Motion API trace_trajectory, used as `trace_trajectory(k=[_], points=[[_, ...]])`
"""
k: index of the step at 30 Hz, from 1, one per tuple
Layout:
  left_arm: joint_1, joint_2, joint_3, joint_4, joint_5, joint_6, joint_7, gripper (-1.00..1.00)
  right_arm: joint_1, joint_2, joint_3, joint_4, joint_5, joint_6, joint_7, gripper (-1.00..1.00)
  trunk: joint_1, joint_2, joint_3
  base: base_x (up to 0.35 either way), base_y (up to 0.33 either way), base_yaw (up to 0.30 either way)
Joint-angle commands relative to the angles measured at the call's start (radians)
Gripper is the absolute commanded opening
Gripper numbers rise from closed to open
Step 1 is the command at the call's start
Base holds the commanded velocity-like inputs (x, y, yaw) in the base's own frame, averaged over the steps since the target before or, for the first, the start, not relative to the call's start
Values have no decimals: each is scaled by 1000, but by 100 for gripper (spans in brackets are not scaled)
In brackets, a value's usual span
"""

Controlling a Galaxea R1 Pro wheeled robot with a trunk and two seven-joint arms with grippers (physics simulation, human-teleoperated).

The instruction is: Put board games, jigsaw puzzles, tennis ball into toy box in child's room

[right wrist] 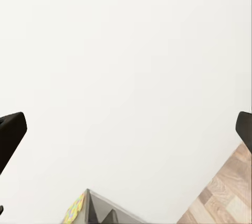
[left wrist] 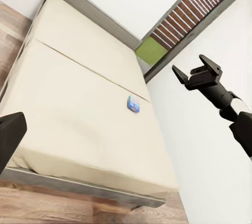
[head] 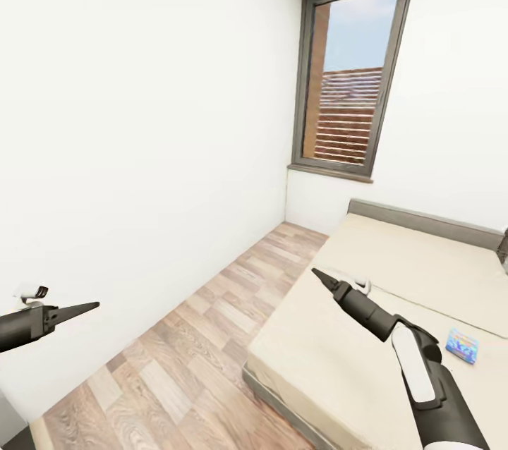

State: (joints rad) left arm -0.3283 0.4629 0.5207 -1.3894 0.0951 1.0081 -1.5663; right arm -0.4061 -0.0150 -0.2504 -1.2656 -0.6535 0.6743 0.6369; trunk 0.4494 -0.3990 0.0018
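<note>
A strip of plank floor point(head: 183, 351) runs between the white wall point(head: 141, 118) and the bed point(head: 331, 358); I see open room there up to the window point(head: 349, 76). One board game point(head: 462, 345), small, flat, blue with print too small to read, lies on the bed's mattress, well apart from its headboard point(head: 423, 217). Right gripper point(left wrist: 195, 73) hangs above the bed, fingers spread wide. Left gripper point(head: 74, 312) points at the wall; I cannot tell its finger gap. A dark grey corner beside something multicoloured is cut off in the right wrist view.

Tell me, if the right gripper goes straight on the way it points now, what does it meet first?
Most likely the white wall. The right gripper points up and away over the bed, and its wrist view looks along the fingers at bare wall. Depth is unclear, but nothing stands between.
</note>
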Motion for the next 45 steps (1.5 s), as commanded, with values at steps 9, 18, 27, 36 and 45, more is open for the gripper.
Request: trace_trajectory(k=[9, 18, 27, 36, 45], points=[[0, 0, 0, 0, -2, 10, -5, 100, -1, 0, -10, 1, -5, 7, 1, 100, 1, -1, 5, 0, -290, -280], [0, 0, 0, 0, -1, 12, -5, 100, -1, 0, -12, 2, -5, 5, 0, 100, 1, -1, 11, 0, -304, -280], [0, 0, 1, 0, 0, 11, -5, 100, -1, 1, -14, 32, -4, 2, 0, 100, 1, -1, 16, 0, -305, -280], [0, 0, 1, 0, 0, 10, -5, 100, -1, 0, -14, 59, -3, 1, 0, 100, 1, -1, 22, 0, -284, -280], [0, -1, 3, 0, 1, -38, -5, 100, -1, 1, -13, 61, -1, 1, 0, 100, 1, -1, 28, 93, -239, -277]])
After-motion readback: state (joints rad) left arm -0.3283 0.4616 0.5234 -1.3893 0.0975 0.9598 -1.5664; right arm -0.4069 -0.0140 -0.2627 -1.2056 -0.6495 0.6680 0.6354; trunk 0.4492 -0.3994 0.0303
